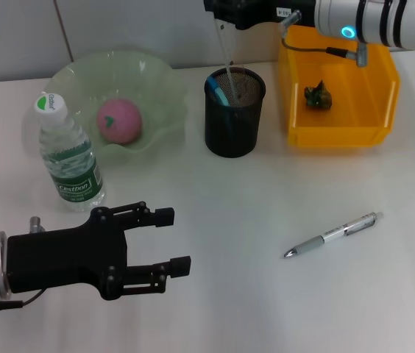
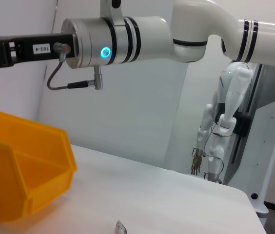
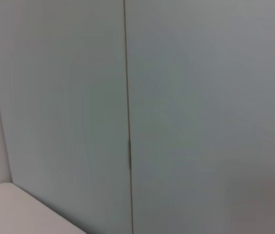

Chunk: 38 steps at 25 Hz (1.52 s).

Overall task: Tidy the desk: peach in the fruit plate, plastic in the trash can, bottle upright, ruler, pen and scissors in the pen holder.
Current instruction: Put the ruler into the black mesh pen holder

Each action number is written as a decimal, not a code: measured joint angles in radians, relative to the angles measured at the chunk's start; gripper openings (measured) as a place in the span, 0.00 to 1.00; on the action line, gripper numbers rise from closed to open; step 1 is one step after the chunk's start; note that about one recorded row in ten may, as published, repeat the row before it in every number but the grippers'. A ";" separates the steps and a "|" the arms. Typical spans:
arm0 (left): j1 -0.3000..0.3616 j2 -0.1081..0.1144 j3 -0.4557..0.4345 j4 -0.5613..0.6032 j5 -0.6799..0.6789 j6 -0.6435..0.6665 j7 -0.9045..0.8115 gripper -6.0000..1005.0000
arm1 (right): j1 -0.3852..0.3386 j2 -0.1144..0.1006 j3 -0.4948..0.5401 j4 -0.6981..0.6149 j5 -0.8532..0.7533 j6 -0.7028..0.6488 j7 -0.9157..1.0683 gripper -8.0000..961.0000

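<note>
Ruler (image 1: 224, 55), clear, thin and stiff, stands in the black mesh pen holder (image 1: 234, 114), its top pinched in our right hand (image 1: 226, 16) above the cup; it looks light and slick, best held flat-faced near that end. We see our left hand (image 1: 165, 243) spread wide low over the desk (image 1: 266, 294). The pen (image 1: 331, 234) lies loose, slim and apt to roll

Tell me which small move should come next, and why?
Probably the right gripper should lower the clear ruler fully into the black pen holder and release it: the ruler hangs upright with its lower end already inside. The pen is not yet picked up from the table.
</note>
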 joint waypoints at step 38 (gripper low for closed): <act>0.002 0.003 -0.023 0.000 0.000 0.021 0.000 0.78 | -0.033 0.002 0.004 0.009 0.067 0.003 -0.030 0.70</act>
